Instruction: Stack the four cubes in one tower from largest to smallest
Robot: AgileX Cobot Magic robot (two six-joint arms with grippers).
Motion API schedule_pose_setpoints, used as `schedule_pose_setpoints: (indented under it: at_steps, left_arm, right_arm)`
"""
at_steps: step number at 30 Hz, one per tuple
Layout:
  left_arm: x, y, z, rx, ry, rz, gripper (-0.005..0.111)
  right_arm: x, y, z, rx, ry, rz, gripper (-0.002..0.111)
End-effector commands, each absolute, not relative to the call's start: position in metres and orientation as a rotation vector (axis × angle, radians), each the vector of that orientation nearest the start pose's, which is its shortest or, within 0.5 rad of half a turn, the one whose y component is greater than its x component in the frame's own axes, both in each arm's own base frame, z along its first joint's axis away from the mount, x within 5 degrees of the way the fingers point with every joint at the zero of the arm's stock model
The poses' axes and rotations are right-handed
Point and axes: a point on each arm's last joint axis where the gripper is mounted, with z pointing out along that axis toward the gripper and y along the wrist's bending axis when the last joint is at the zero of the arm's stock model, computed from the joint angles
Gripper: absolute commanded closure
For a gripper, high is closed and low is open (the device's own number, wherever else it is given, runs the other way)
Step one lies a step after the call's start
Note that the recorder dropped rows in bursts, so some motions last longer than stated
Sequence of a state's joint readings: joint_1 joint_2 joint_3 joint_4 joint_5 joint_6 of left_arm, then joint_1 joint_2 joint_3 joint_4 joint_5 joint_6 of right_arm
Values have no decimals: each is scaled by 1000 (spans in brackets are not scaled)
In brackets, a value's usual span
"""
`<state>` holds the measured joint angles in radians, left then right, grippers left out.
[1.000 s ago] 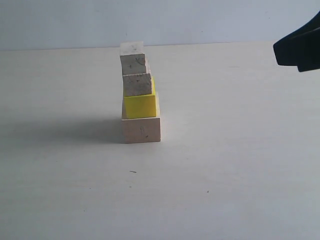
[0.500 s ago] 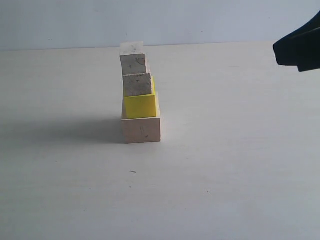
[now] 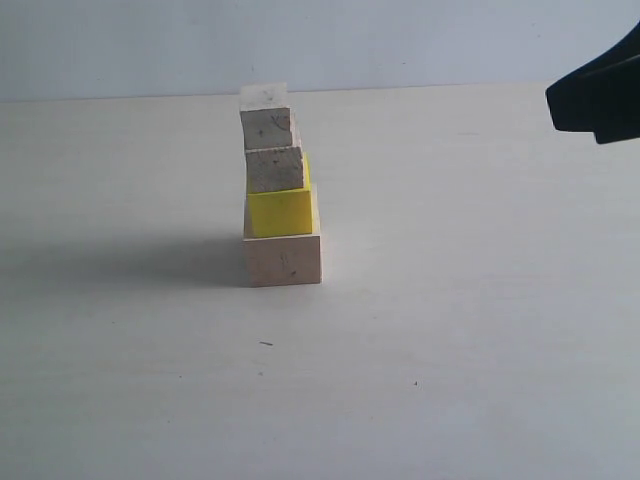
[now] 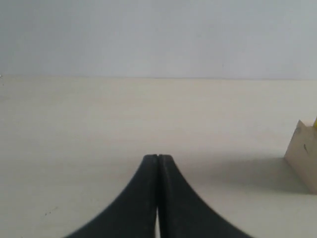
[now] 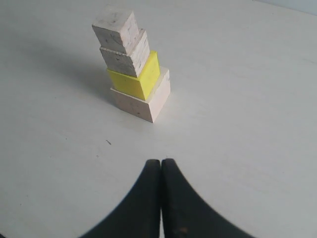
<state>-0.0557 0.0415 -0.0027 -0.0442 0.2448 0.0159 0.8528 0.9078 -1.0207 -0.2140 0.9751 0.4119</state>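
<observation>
Stacking looks complete: the tower (image 3: 278,190) stands alone on the pale table (image 3: 450,330), left of centre in the exterior view, with nothing touching it. Its base is the largest pale bare-wood cube (image 3: 284,260), resting flat on the table. On it sits the bright yellow cube (image 3: 280,211), then the smaller pale wood cube (image 3: 274,169), and the smallest pale wood cube (image 3: 266,124) on top, which looks only slightly smaller than the one beneath it. The order runs large to small, so each cube has a wider face under it, and that is what lets the column stand without support. The upper three are not centred. They sit crowded toward one side of the base, leaving a bare ledge of wood on the other, and the top two are turned a little against the yellow one, so the column looks slightly crooked. The left jaws are pressed together and empty, well above the bare table, with only the edge of the base cube showing at the border of their wrist view. The right jaws are likewise together and empty, well apart from the tower and pointing toward it. Both arms being clear suits a finished stack, since any contact now could topple the off-centre upper cubes.
</observation>
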Motion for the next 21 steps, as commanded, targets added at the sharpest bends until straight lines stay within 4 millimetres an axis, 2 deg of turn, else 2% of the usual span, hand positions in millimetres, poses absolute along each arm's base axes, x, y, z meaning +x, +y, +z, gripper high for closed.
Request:
schedule_pose_setpoints:
  at_steps: [1,8,14,21]
  left_arm:
    - [56,-5,184,49,1816,-74,107]
    - [54,-5,183,40,1823,-76,107]
    - [53,0,181,80,1841,54,107]
    - [53,2,180,27,1847,63,107]
  right_arm:
    - [119,111,379,-565,2267,364,108]
    - [119,111,379,-565,2267,364,108]
    - [119,111,379,-565,2267,364,108]
    - [119,111,379,-565,2267,364,108]
